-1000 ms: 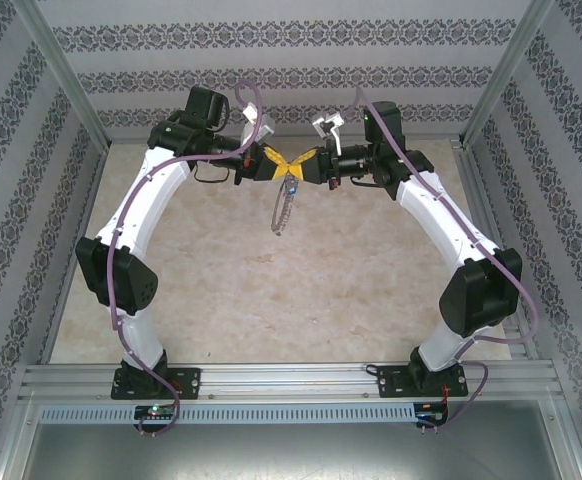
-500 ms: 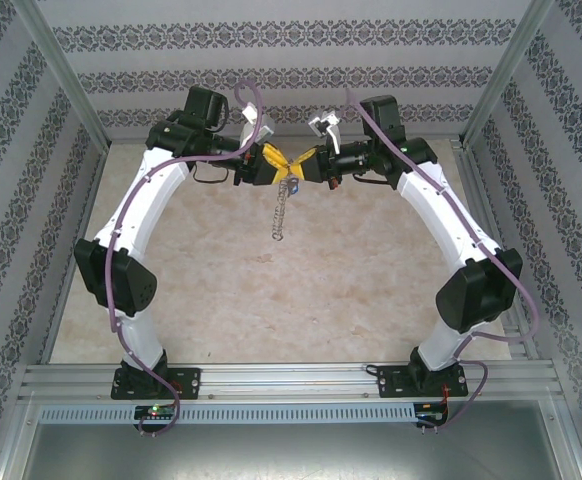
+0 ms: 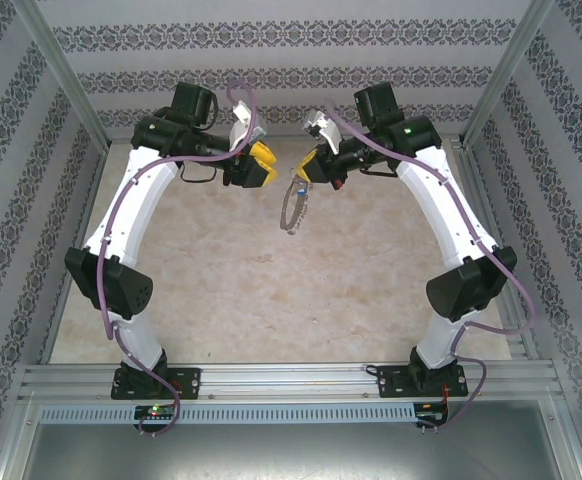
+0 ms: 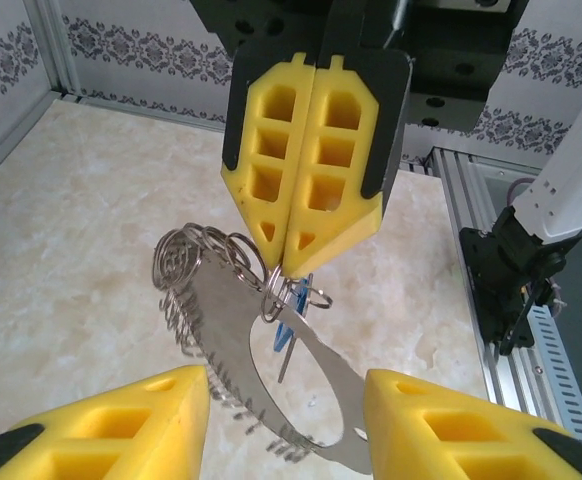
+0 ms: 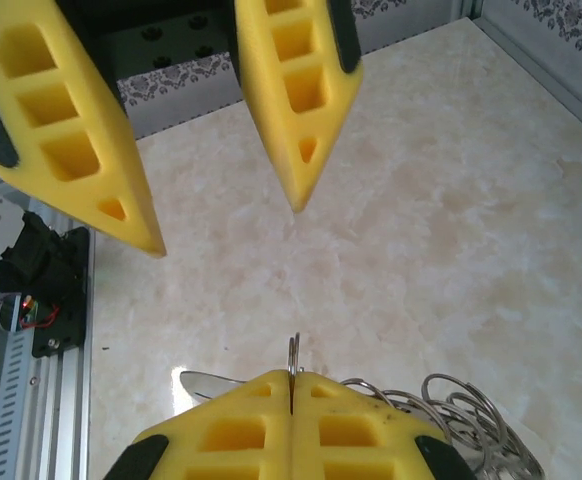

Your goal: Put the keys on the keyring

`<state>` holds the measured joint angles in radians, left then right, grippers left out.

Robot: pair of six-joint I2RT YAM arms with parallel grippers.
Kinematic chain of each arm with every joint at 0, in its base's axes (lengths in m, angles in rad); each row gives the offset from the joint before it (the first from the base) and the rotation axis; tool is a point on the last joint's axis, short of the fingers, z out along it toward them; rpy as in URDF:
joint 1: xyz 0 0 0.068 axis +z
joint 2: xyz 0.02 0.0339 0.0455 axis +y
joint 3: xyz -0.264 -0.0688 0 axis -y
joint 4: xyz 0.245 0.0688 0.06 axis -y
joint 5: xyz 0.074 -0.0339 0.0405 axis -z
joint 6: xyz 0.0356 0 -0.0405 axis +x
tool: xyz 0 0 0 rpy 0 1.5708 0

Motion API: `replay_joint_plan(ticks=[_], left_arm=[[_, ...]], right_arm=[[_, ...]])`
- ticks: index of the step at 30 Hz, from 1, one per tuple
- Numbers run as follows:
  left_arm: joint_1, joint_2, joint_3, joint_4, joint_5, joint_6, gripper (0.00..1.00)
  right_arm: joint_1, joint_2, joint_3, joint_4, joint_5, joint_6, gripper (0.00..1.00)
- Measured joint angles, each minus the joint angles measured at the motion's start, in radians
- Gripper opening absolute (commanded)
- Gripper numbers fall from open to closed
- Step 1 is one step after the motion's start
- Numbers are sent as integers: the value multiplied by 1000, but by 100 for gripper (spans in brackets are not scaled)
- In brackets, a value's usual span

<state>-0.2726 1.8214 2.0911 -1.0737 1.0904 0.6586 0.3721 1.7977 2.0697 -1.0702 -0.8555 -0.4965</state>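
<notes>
The right claw (image 4: 276, 268) is clenched on the top of the keyring (image 4: 233, 345), which hangs above the surface (image 4: 61, 220), the blue key (image 4: 289, 322) dangling at the pinch. The left claw (image 5: 223, 228) gapes, empty, facing it.

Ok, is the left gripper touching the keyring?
Apart. The top view shows a clear gap between the left gripper and the keyring, which hangs from the shut right gripper.

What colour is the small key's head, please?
The key has a blue head, clearest in the left wrist view.
</notes>
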Motion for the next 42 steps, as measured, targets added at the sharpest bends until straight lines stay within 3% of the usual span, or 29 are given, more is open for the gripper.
replay_joint_plan(ticks=[7,14,30,42], left_arm=[[-3,23,13,-72,0,50,40],[-21,33,24,-131,0,99,38],[-49,73,26,-166,3,129,37],[-49,78,26,-170,24,132,27]], right_arm=[[64,78,146,-149,66,-74,0],[91,111,186,-232,116,-106,0],[108,116,228,-266,137,-114,0],[108,124,239,-266,137,-117,0]])
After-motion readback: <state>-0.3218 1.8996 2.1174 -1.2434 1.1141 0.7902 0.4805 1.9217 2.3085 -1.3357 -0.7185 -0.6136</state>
